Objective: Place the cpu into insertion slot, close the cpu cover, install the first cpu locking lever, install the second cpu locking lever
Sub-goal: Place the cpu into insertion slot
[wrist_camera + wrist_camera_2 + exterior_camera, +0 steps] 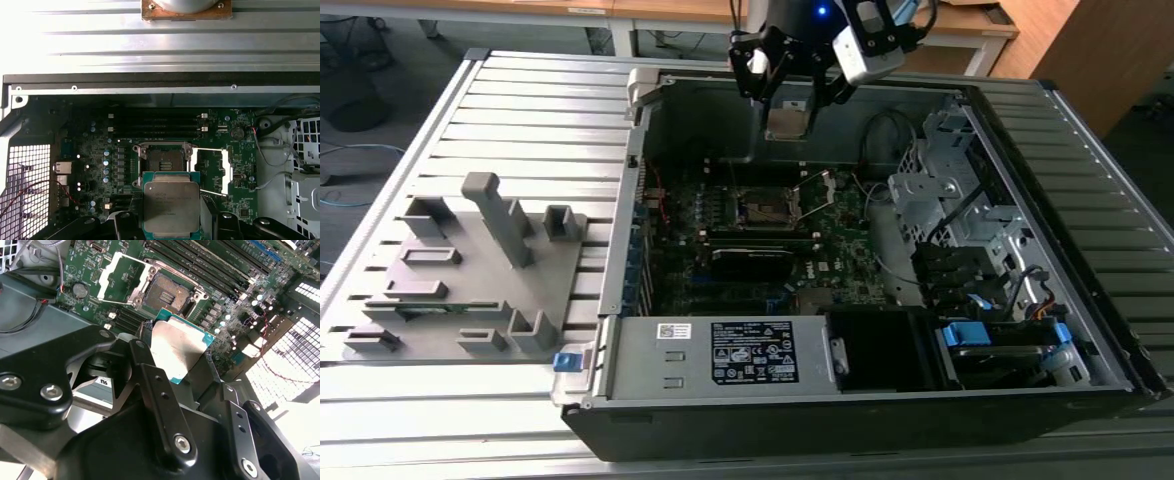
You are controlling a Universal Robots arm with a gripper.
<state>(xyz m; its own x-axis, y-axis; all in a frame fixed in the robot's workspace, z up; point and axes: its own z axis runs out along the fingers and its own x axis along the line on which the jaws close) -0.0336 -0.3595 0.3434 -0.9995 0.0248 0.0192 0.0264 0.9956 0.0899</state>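
One pincer, closed on the cpu — held clear above the insertion slot

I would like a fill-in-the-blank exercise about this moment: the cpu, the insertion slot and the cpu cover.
1. The end effector is shut on the cpu and holds it ____ the motherboard, without touching it.
2. The insertion slot is ____: no chip lies in it.
3. The cpu cover is ____, folded back beside the slot.
Missing words: above; empty; open.
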